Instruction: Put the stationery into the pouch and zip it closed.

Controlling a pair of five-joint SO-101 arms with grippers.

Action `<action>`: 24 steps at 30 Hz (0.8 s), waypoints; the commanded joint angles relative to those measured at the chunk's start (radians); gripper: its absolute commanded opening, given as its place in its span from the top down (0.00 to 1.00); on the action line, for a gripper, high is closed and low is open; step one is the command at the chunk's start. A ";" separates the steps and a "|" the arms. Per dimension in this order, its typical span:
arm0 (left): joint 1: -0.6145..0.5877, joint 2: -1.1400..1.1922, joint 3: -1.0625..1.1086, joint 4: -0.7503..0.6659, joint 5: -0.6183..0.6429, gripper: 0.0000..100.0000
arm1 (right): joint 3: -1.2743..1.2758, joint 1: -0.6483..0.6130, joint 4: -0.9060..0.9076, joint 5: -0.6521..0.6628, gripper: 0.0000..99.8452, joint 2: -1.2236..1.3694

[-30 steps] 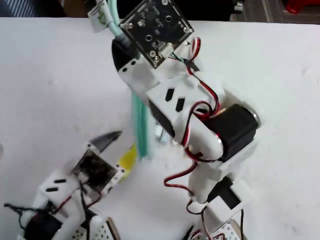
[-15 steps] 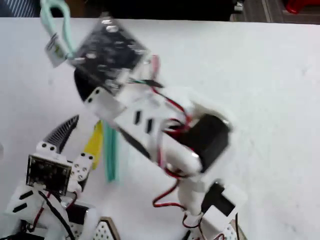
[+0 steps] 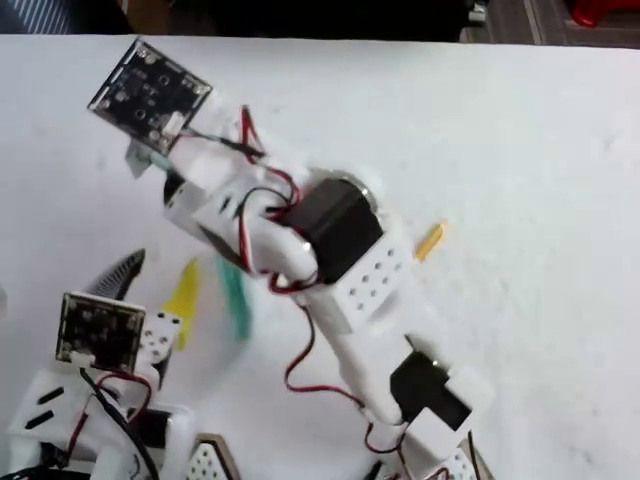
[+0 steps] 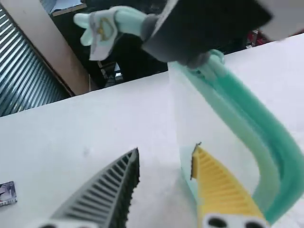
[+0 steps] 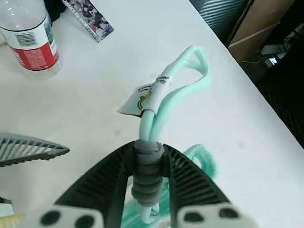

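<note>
Movement of the right arm is the news: within the last second it has swung across the bench, carrying the pouch with it. The left claw has turned as well, so that the pouch now hangs just beside it.

The right claw is clamped on the grey band that binds the pouch's strap, and the mint-green body dangles below it, over the bench. The left claw stands wide with nothing in it. Its yellow finger lies against the pouch's edge or just short of it; I cannot tell which.

The swing has also uncovered a yellow piece on the bench, well apart from the pouch, on the far side of the right arm. It is likely one of the stationery items.

My reading is that the pouch is being handed toward the left claw, so that one claw can steady the body while the other works at the opening. Whether the zip is open cannot be seen. With the yellow piece lying outside the pouch, filling is not done, and zipping comes later.
</note>
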 commanded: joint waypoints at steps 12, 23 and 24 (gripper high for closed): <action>0.133 0.022 0.390 -0.199 0.117 0.69 | 0.009 0.035 0.019 0.017 0.98 -0.142; 0.199 0.022 0.410 -0.222 0.189 0.69 | -0.064 -0.028 -0.099 0.017 0.98 -0.117; 0.213 0.022 0.397 -0.238 0.199 0.69 | -0.097 -0.028 -0.119 0.017 0.98 -0.119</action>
